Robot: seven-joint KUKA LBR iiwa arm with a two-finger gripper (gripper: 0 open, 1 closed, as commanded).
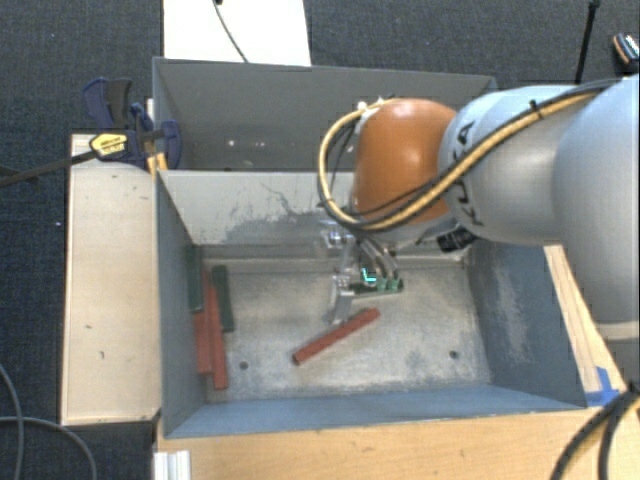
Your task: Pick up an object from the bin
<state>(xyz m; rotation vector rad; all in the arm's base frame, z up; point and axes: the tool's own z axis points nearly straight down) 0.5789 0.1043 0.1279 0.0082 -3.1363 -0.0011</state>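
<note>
My gripper point(345, 306) reaches down into the middle of the bin under the orange cover, its fingertips right at the upper right end of a long red-brown stick point(335, 337). That stick lies slanted on the bin floor, running down to the left. Whether the fingers are round the stick's end or just above it I cannot tell.
Along the bin's left wall lie two more red-brown sticks point(208, 333) and two dark green sticks point(222, 298), side by side and roughly parallel to the wall. The arm comes in from the right and covers the bin's upper right part.
</note>
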